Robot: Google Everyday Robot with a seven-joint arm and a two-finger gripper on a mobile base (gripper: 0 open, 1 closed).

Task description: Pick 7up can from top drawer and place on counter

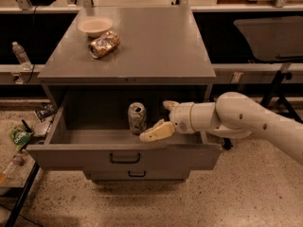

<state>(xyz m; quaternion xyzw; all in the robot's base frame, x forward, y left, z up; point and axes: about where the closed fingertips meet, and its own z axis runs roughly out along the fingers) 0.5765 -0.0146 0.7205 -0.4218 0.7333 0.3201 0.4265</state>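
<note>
The 7up can (137,118) stands upright inside the open top drawer (124,157), near its middle. My gripper (162,118) is inside the drawer just right of the can, open, with one cream finger (154,131) low and reaching toward the can's base and the other finger (169,105) higher behind. The fingers do not hold the can. The counter (156,41) is the grey cabinet top above the drawer.
A pale bowl (95,26) and a dented orange-brown can (104,44) lie on the counter's back left. A lower drawer front (137,175) sits under the open one. A plastic bottle (21,55) and a green packet (20,136) are at the left. A black stand (277,86) is at the right.
</note>
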